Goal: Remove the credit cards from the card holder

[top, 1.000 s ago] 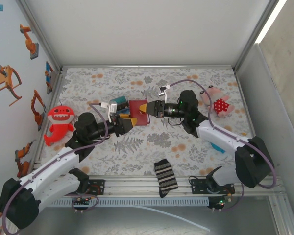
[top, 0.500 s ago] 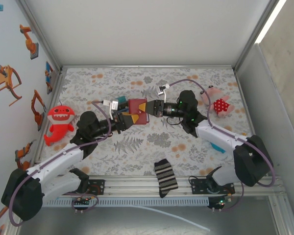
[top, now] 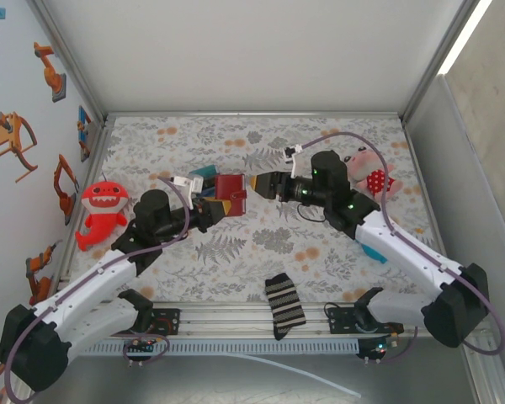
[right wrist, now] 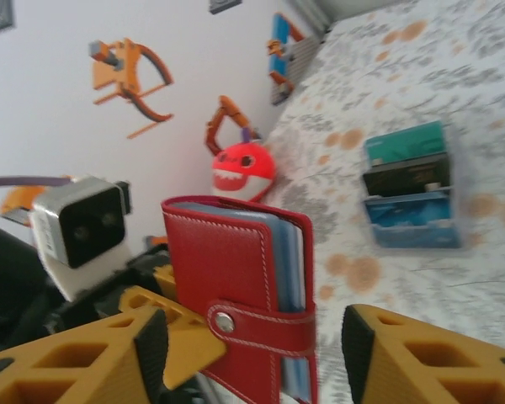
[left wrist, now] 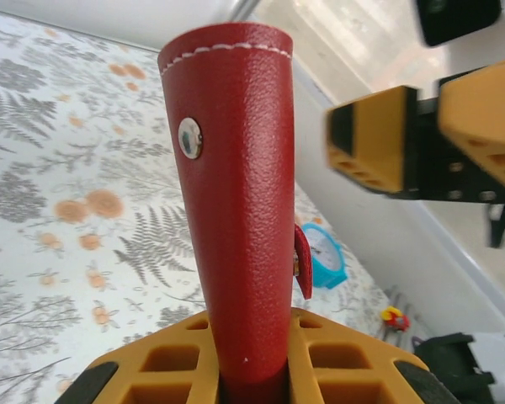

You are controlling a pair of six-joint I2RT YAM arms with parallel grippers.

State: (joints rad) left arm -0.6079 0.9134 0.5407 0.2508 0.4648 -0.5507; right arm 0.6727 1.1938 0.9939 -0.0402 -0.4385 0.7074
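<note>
Your right gripper (top: 259, 183) has let go of the card holder (top: 230, 187) and pulled back toward its own side, its jaws spreading as it went. The left gripper (top: 217, 202) has tightened on the holder and drawn it slightly toward the left wall.

The card holder is lifted off the floral table (top: 337, 252), clamped by one end between the left gripper's fingers and standing crosswise to them. The right wrist view shows the snap tab (right wrist: 261, 326) fastened across the open edge, with blue-grey layers between the red covers. Whether those are the credit cards or just pockets, you cannot tell; no card is out yet.

What matters next, I judge, is this: the holder sits directly ahead of the right gripper's parted fingers, just apart from them. Its long axis runs roughly across their gap, and the tabbed edge is on the right arm's side. The right arm is therefore the free one and the nearer to the snap.

Just behind the holder lies a teal-black-blue striped box (top: 204, 178). A red shark toy (top: 101, 215) sits by the left wall, well apart.
</note>
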